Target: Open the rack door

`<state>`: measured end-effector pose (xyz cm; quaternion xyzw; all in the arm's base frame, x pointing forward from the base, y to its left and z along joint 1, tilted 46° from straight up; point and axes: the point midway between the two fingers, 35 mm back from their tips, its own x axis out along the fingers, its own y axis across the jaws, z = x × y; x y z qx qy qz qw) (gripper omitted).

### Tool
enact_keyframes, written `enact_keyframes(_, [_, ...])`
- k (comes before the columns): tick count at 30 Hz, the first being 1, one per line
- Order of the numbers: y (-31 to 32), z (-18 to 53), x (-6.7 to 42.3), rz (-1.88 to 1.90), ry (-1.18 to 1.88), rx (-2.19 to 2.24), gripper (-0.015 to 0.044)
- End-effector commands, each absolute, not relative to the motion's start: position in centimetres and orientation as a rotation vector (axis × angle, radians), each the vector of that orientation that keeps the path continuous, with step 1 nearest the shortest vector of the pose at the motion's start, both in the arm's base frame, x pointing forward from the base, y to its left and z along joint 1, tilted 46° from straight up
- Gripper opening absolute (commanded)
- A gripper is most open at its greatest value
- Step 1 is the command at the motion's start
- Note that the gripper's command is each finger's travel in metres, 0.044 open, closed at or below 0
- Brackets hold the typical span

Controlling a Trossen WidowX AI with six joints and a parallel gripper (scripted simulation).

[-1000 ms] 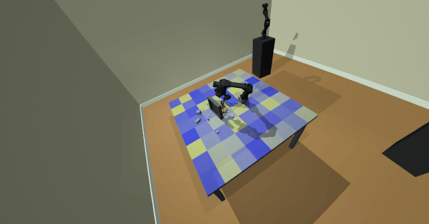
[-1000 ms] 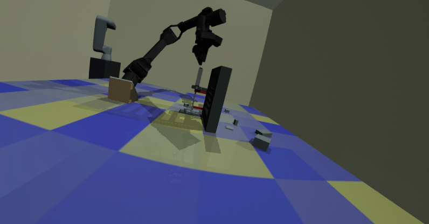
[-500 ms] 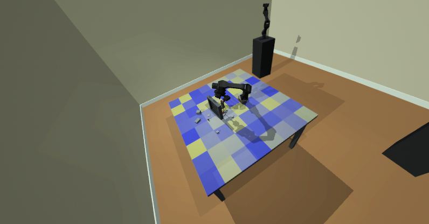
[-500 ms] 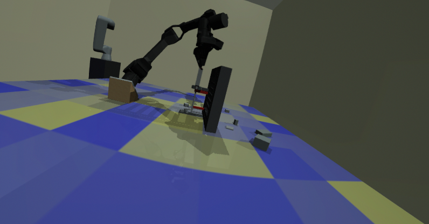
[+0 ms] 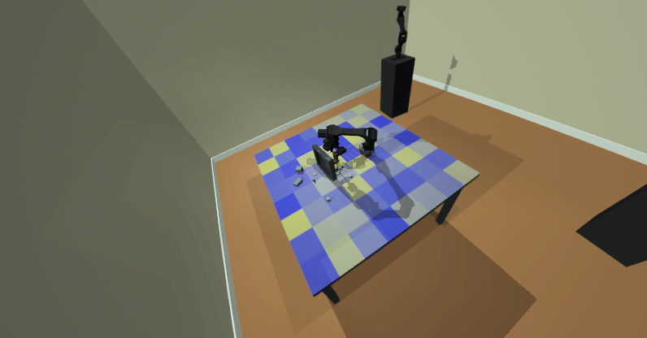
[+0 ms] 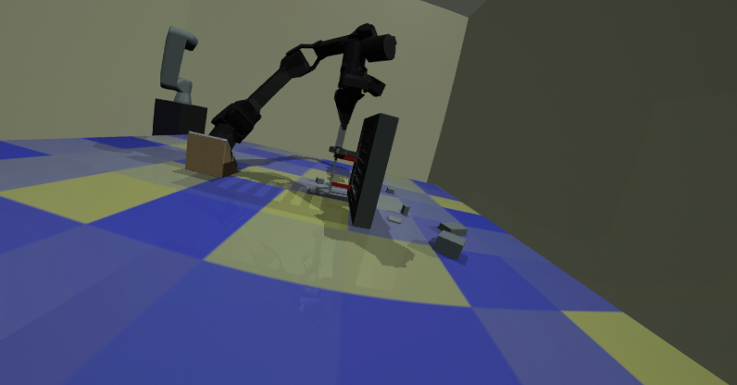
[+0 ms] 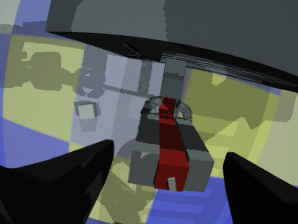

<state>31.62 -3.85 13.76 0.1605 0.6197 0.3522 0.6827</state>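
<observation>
Two black tapered fingers of the tool (image 6: 344, 124) (image 7: 169, 150) stand spread above the upright grey-and-red handle (image 6: 340, 140) (image 7: 172, 172) on the dark grey slatted rack door (image 5: 324, 162) (image 6: 378, 171) (image 7: 200, 32), inward from the edges of the checkered counter (image 5: 384, 234) (image 6: 247, 330) (image 7: 30, 75).

Gripper (image 6: 343, 124) (image 7: 169, 155): parted fingers, pointing down.
Wrist (image 6: 353, 63): directly above gripper.
Arm (image 5: 350, 132) (image 6: 273, 86): arched, elbow bent, base lower than wrist.

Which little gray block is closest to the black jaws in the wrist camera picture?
The small pale block on the left, just above the tip of the left-hand jaw; the other loose blocks aren't visible there.
</observation>
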Motion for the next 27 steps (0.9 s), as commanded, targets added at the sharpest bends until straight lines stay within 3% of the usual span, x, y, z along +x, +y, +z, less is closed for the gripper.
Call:
enact_keyframes(1, [-3.3, 13.0, 31.6, 0.795, 1.422, 0.387, 0.0296])
enact_keyframes(15, [-1.8, 11.6, 31.4, 0.808, 1.495, 0.427, 0.0296])
enact_keyframes(23, [-1.8, 11.6, 31.4, 0.808, 1.495, 0.427, 0.0086])
enact_keyframes(27, [-1.8, 11.6, 31.4, 0.808, 1.495, 0.427, 0.0059])
